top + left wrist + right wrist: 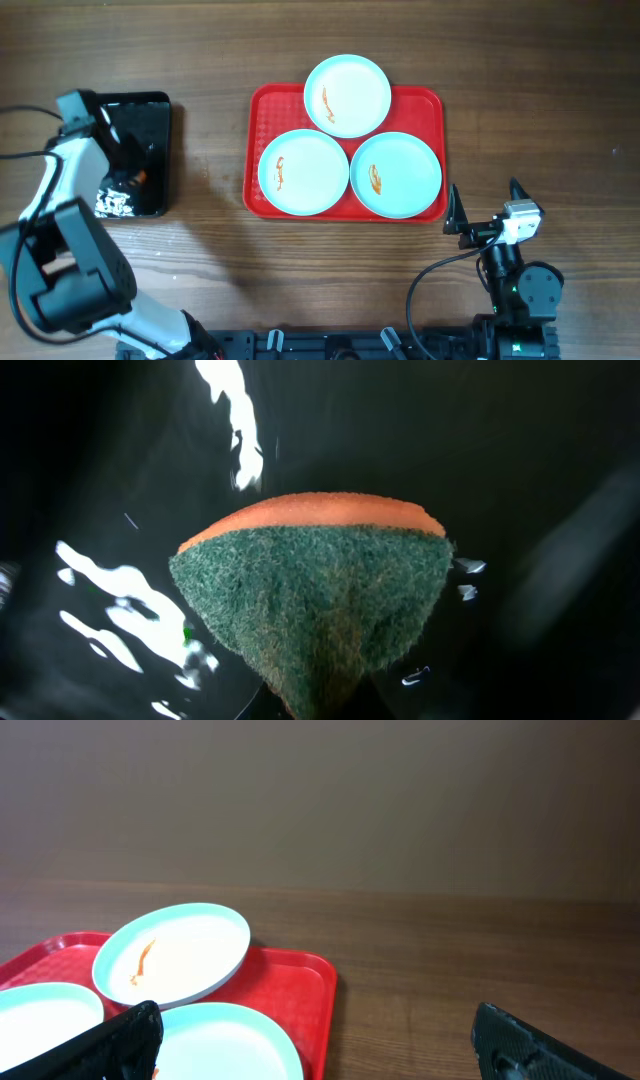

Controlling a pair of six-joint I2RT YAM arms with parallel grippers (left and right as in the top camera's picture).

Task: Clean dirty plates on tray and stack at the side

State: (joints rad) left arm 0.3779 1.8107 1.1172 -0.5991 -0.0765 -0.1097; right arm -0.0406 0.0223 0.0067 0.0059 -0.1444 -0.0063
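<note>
- At mid-table, the red tray (265, 110) holds three smeared plates (303, 172); the far plate (347, 95) overhangs its far rim.
- Bare table (210, 60) lies open on every side, up to the black tray (150, 110) on the left.
- Left gripper (130, 175) reaches down over the black tray, pinching a sponge (315, 600).
- Right gripper (485, 195) stands wide and empty, off the red tray's near right corner.

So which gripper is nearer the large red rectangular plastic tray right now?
Right. The right gripper sits open just off the red tray's near right corner; the left gripper is farther to the tray's left, over the glossy black rectangular tray, shut on a green-and-orange sponge.
</note>
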